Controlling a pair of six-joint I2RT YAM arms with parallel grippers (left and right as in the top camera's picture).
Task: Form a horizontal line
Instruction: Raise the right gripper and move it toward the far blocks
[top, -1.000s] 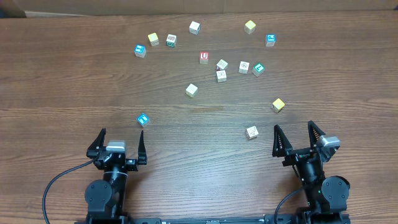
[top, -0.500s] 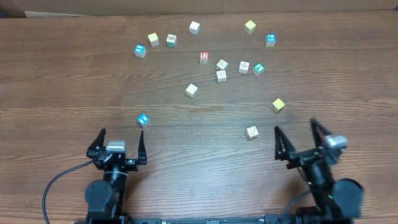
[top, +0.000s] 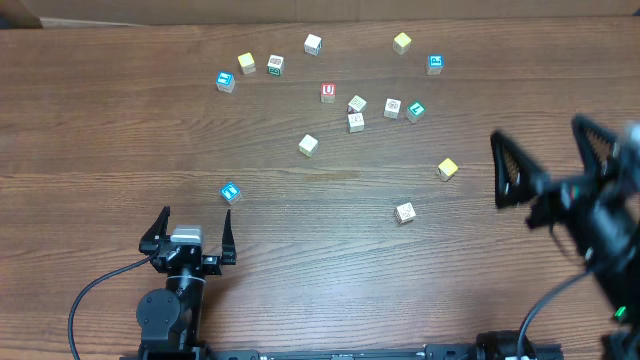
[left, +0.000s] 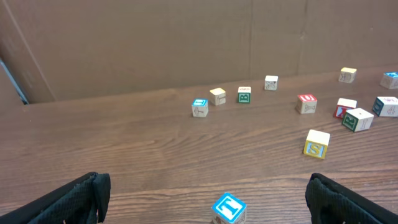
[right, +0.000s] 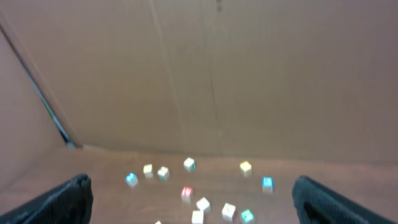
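The cubes (top: 308, 145) are not yet being lined up: they are lying scattered on the far surface (top: 120, 130), the tightest group (top: 392, 106) running left-to-right near centre. Both claws are being held wide apart, empty; that group is lying ahead-left of the right claw (top: 536, 130), the nearer one, with the left claw (top: 197, 212) well apart.

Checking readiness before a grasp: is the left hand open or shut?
Open: the left hand has its fingers spread wide apart, nothing between them.
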